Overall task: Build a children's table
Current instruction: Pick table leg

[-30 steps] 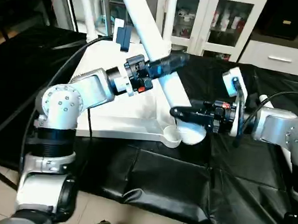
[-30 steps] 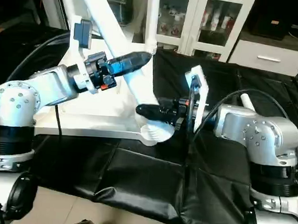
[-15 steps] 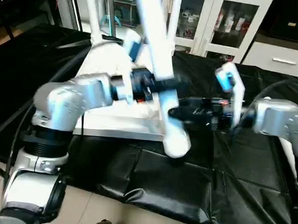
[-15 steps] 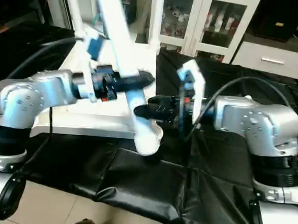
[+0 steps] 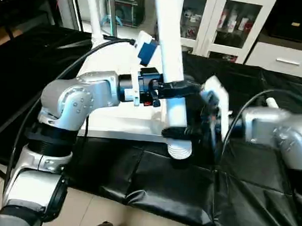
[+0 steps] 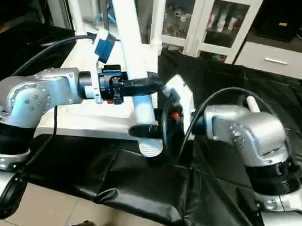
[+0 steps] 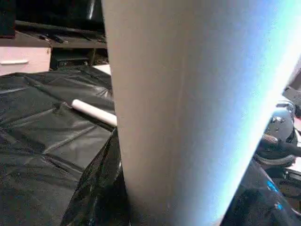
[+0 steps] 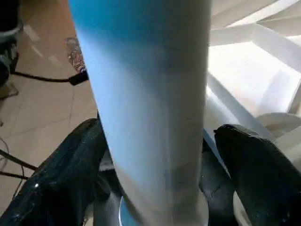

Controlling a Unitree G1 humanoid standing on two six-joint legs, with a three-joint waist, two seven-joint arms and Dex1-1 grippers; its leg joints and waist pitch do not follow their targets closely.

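My left gripper (image 5: 185, 87) is clenching a white leg (image 5: 170, 58) (nearly upright) above the tabletop's (image 5: 115, 122) near right corner; my right fingers (image 8: 256, 165) are flanking its ribbed lower end, spread apart, above the black worktop (image 5: 187, 191).

A work table (image 5: 177, 190) with a crinkled black cover carries the things. The white tabletop (image 5: 115, 124) lies on it. A loose white leg (image 7: 93, 112) lies on the cover too.
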